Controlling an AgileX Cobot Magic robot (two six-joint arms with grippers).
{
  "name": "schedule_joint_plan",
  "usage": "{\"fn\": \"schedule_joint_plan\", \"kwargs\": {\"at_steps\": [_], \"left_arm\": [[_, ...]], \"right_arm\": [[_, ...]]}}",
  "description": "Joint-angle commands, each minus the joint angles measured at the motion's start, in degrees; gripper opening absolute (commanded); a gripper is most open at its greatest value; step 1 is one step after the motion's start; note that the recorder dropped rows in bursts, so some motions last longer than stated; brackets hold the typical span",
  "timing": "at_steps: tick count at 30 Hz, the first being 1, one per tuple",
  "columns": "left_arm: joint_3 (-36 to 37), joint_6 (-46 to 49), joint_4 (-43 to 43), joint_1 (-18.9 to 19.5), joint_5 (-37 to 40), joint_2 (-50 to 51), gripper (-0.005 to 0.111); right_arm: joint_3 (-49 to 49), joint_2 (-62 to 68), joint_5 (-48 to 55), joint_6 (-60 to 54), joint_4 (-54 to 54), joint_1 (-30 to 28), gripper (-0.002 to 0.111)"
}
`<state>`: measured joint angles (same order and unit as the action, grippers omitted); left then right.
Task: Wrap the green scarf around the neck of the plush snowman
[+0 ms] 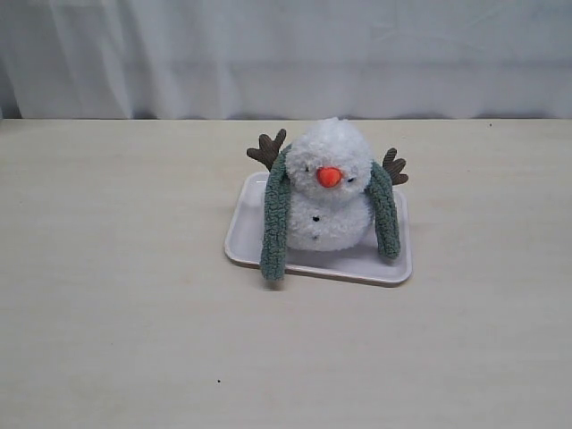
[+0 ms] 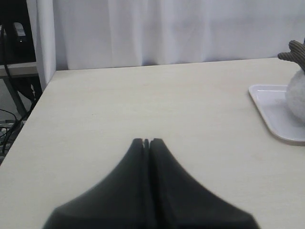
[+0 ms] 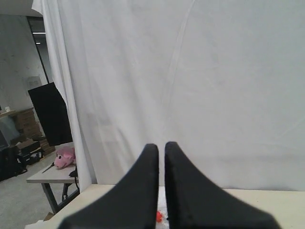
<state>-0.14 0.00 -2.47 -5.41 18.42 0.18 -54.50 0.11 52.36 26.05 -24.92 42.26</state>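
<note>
The plush snowman (image 1: pixel 329 161) sits upright on a white tray (image 1: pixel 243 234) at the middle of the table. The green scarf (image 1: pixel 274 223) runs behind its neck (image 1: pixel 309 195), and both ends hang down the front, one on each side. The left end reaches past the tray rim onto the table. Neither gripper shows in the exterior view. My left gripper (image 2: pixel 147 140) is shut and empty, low over bare table, well to the side of the tray (image 2: pixel 271 107). My right gripper (image 3: pixel 161 145) is shut to a thin slit, holding nothing, with the snowman's orange nose (image 3: pixel 158 217) showing below it.
Brown twig arms (image 1: pixel 268 148) stick out behind the scarf on both sides. A white curtain (image 1: pixel 286 54) hangs along the table's far edge. In the left wrist view the table's side edge (image 2: pixel 33 102) drops off to cables and a stand.
</note>
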Motion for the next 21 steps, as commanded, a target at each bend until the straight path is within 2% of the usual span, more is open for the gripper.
{"fn": "schedule_joint_plan", "kwargs": {"at_steps": [1,6,12,21], "left_arm": [[0.1,0.0,0.2,0.1,-0.7,-0.2,0.000],[0.1,0.0,0.2,0.1,-0.7,-0.2,0.000],[0.1,0.0,0.2,0.1,-0.7,-0.2,0.000],[0.1,0.0,0.2,0.1,-0.7,-0.2,0.000]], "right_arm": [[0.0,-0.1,-0.2,0.1,-0.2,-0.2,0.004],[0.0,-0.1,-0.2,0.1,0.0,-0.8,0.004],[0.0,-0.1,-0.2,0.1,2.5,-5.2,0.004],[0.0,-0.1,-0.2,0.1,17.3,-14.4,0.004]]}}
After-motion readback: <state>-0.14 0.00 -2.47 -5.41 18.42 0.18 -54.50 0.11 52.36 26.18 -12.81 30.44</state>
